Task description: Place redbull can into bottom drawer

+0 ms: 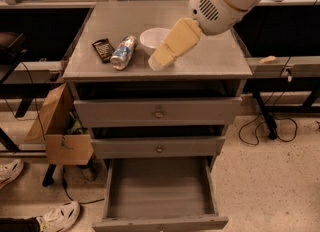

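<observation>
The redbull can [123, 52] lay on its side on the counter [215, 51], just left of the white bowl [148, 34], not yet picked up. The claw [156, 64] hung just in front of the bowl, its body covering the bowl's right rim from this angle, and it carried nothing. How wide it stood could not be told. The chief risk was probably the bowl itself: a sweep leftward from there might clip its rim and shove it into the can. A can on its side would likely roll at any off-centre touch, perhaps farther left of the bowl and off the counter's edge. The black snack packet [103, 49], beyond the can on the bowl's far left and just beside it, could get pinched or dragged along in a careless grasp. The bottom drawer [159, 188], well below the bowl, stood pulled open, so a loose hold on slick metal seemed the main hazard on the way down.
</observation>
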Robot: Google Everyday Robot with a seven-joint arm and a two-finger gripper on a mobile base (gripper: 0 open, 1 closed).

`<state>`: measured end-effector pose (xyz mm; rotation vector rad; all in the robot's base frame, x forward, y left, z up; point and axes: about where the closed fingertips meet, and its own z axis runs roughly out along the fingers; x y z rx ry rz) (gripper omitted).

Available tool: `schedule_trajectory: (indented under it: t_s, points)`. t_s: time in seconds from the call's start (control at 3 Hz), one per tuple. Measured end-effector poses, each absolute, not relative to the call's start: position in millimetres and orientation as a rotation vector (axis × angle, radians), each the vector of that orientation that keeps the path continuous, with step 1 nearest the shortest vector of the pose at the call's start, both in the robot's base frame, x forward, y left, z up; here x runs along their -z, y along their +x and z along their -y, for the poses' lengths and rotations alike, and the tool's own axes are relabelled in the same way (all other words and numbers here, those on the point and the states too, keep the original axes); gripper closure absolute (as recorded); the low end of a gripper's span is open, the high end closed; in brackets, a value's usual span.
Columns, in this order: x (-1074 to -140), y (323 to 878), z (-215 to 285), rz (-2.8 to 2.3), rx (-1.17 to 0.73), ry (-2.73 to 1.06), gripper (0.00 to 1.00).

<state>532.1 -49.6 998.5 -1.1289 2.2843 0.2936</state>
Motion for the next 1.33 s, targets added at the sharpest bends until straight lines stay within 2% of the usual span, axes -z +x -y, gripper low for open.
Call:
schedule_trajectory:
  t_s: [0.33, 0.67, 1.33]
  points:
    - [-999, 532, 50, -2.285, -0.294, -1.129, 0.00]
    - [-1000, 531, 48, -2.321, -0.420, -0.998, 0.00]
    - [-990, 558, -4, -2.499, -0.700, -0.687, 0.00]
